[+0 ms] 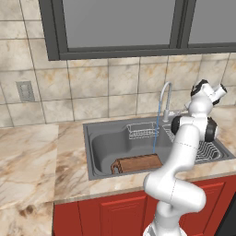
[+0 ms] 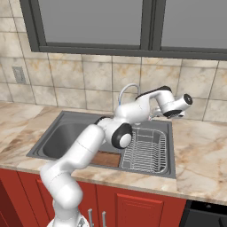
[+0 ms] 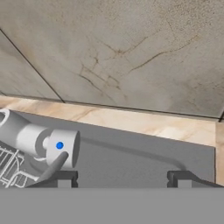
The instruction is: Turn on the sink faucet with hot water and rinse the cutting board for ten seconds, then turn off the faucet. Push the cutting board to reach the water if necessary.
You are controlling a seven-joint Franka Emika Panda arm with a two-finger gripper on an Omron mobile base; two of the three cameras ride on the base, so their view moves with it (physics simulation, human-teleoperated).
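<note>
One reddish-brown wooden cutting board [image 1: 137, 163], slab-shaped with a rounded end, lying in the dark grey metal sink [image 1: 99, 152] under a thin pale blue stream of water [image 1: 156, 131] from the slim arched sink faucet [image 1: 165, 99]. Wire dish rack [image 2: 145, 150] alongside in the right basin. Gripper [image 3: 122, 177] spread wide, empty, beside the faucet handle [image 3: 48, 144].

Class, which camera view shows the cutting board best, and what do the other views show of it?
The left base view: the board lies in the sink with nearly its whole top visible, the water falling near its right end. The right base view shows just a brown patch behind the arm. The hand view looks at the sink rim and wall instead.
</note>
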